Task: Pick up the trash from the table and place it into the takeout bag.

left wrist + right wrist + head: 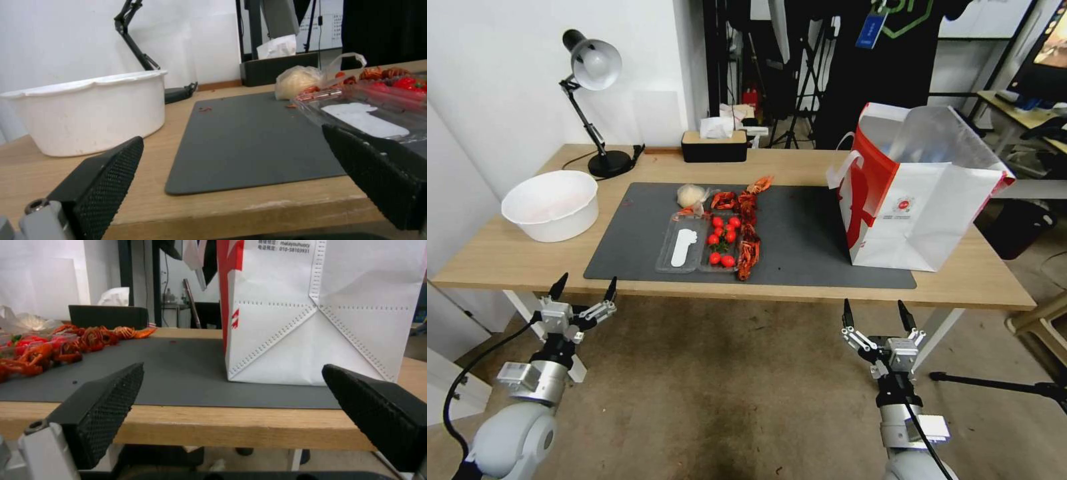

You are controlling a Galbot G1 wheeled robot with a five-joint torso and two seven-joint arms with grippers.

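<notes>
Both the left gripper (584, 285) and right gripper (878, 313) hung spread wide before the table (507, 257), where red shells and tomatoes in a clear tray (690, 243) lay mid-mat, the white-and-red takeout bag (920, 200) upright farther right.

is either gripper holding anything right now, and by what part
Nothing is held. The left gripper and the right gripper both hang open below the near edge of the table, with only air between their fingers.

Table (507, 257): light wood top. Mat (814, 233): matt dark grey. Takeout bag (934, 220): white paper, silvery lining. Tray (684, 243): clear glossy plastic.
</notes>
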